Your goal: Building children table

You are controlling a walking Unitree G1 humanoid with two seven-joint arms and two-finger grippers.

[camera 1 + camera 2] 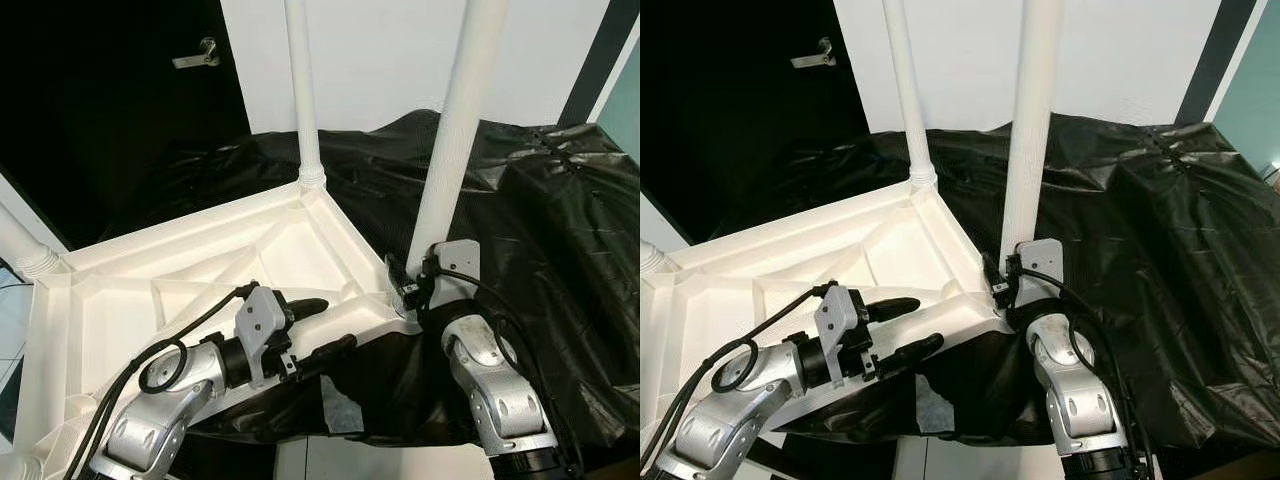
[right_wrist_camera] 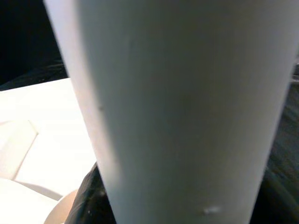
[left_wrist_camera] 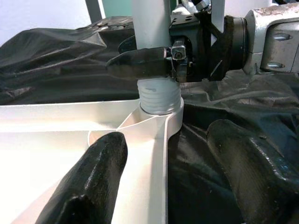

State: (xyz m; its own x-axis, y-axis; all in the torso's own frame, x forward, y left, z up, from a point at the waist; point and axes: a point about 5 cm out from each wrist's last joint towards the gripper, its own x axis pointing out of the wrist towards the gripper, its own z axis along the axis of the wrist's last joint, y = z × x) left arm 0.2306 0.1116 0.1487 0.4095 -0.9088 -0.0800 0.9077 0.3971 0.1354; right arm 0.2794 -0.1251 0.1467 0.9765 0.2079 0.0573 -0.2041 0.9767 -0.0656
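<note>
The white plastic tabletop lies upside down on a black sheet. A white leg stands upright in its far corner socket. A second white leg stands in the near right corner, its threaded base sitting in the socket. My right gripper is shut on this leg just above the thread, and the leg looms close in the right wrist view. My left gripper is open and straddles the tabletop's near rim, one finger inside and one outside. A third leg slants away at the left corner.
The black sheet covers the surface to the right and behind. A dark door with a metal handle stands at the back left, with a white wall behind the legs. Pale floor shows at the left edge.
</note>
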